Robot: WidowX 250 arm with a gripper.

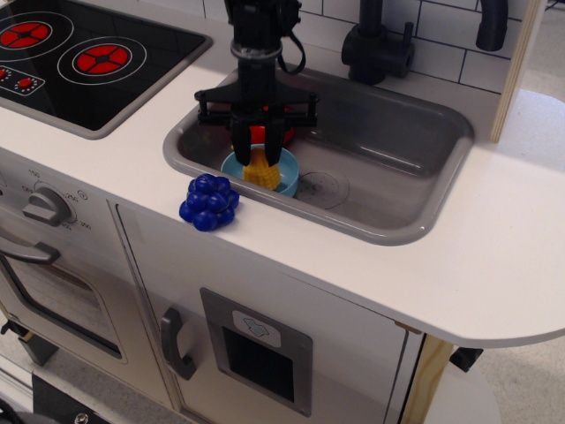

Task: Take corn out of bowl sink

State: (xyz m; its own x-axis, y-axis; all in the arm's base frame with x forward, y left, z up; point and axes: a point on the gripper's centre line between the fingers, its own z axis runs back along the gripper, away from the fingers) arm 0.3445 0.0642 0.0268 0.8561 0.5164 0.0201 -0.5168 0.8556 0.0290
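Note:
The yellow corn (262,170) hangs point-up between my fingers, its wide bumpy end just above the light blue bowl (290,176). The bowl sits at the front left of the grey sink (397,168). My black gripper (258,146) comes down from above and is shut on the corn's upper part. A red thing shows behind the fingers, mostly hidden.
A blue grape cluster (208,202) lies on the white counter just in front of the sink's left corner. The black stovetop (84,53) with red rings is at the left. A black tap (378,40) stands behind the sink. A drain mark (325,187) lies right of the bowl.

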